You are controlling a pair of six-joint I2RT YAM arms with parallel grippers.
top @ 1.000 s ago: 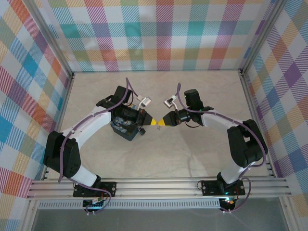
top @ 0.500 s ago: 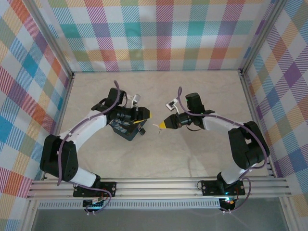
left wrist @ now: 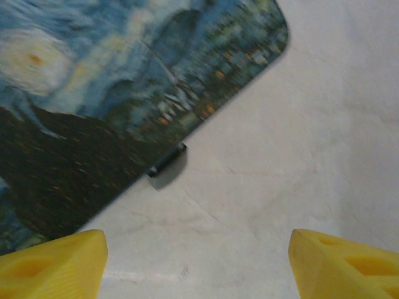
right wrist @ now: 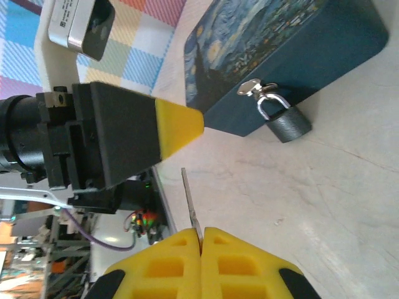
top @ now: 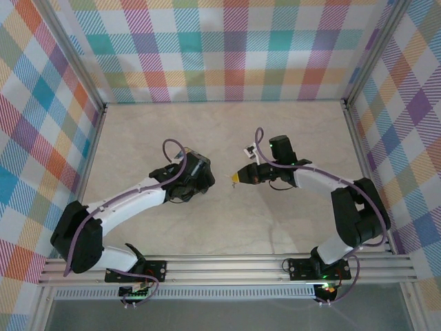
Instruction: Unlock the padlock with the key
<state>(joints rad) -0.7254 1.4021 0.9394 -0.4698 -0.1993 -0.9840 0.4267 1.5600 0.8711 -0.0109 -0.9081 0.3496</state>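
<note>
Blue tin [right wrist: 280,56], padlock [right wrist: 288,123] on its hasp [right wrist: 252,89]

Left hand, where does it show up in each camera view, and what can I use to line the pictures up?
Top external: the left hand is just left of centre, pointing down.
Left wrist: the hand is at the bottom edge, its yellow fingers in the two corners, wide apart.
Right wrist: the hand is the black block with a yellow tip, centre-left.
Landmark: the tin, upper left in the left wrist view, upper right in the right wrist view.
</note>
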